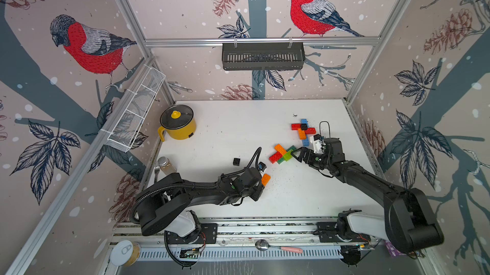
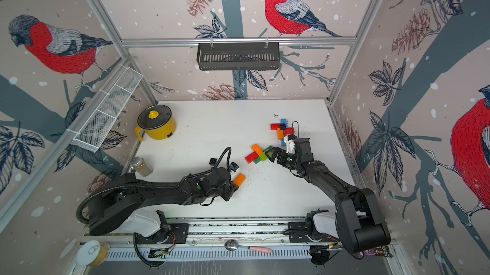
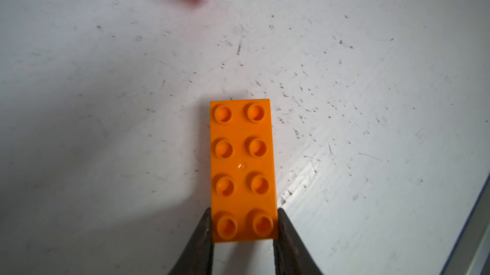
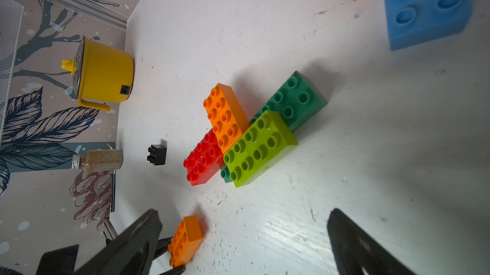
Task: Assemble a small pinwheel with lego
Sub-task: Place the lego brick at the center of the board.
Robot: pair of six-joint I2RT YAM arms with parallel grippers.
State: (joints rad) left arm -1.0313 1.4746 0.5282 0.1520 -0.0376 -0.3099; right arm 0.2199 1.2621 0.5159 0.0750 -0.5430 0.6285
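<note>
Pinched at one short end between the closed-in fingers of the left gripper (image 3: 244, 216): a loose orange oblong eight-stud plastic brick (image 3: 242, 159), studs up, low over or on the white tabletop (image 3: 371, 101), hard to say which. Long axis running straight out from the gripper, free end aimed toward the half-built cross of red, orange, dark green and lime plastic bricks (image 1: 282, 154), near but clearly apart, its red and dark green corners just showing ahead in the left wrist view. Spread wide and empty, the right gripper (image 1: 294, 155), just beside the lime and dark green end of that cross, so much the nearer of the two. Alone on the tabletop, apart from both, a small black square plastic brick (image 1: 236, 161). Likely next: carrying the orange brick forward along its own axis, then turning it to fit as a blade, with the right gripper placed to steady the cross.
</note>
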